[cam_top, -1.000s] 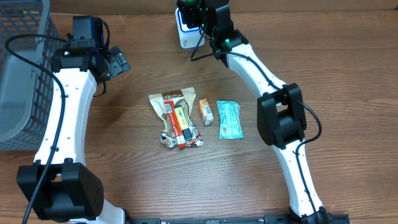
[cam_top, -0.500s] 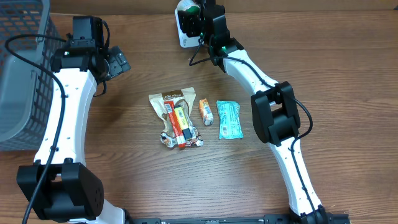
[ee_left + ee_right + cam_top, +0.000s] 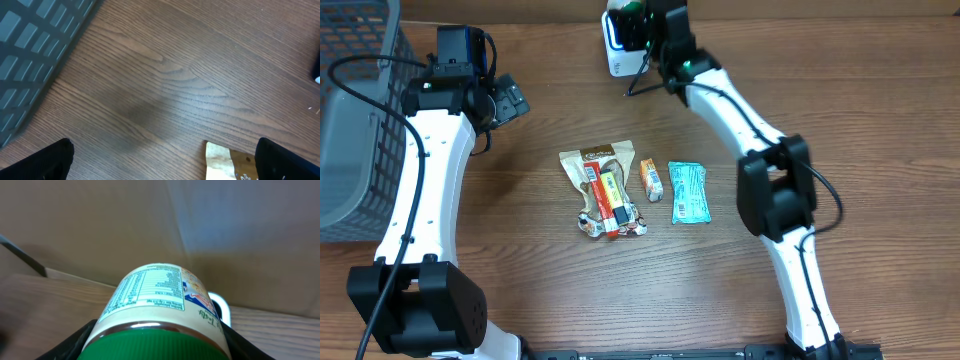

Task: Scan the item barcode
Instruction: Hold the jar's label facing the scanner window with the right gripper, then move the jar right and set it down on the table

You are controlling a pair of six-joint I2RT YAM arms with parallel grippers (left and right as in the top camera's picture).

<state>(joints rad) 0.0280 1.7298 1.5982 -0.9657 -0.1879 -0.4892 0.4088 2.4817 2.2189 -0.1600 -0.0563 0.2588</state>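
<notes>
Filling right gripper (image 3: 156, 347) jaws: green-lidded jar (image 3: 150, 292)

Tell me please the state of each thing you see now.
jar: lid on, held near the scanner.
right claw: closed on the jar.
left claw: open, holding nothing.
brown pouch: lying flat, untouched.
teal packet: lying flat, untouched.

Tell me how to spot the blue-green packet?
Look at the middle of the wooden table, where snacks lie in a row. The blue-green packet sits at the end nearest the right arm, beside a small orange packet. It's the only blue-green one.
</notes>
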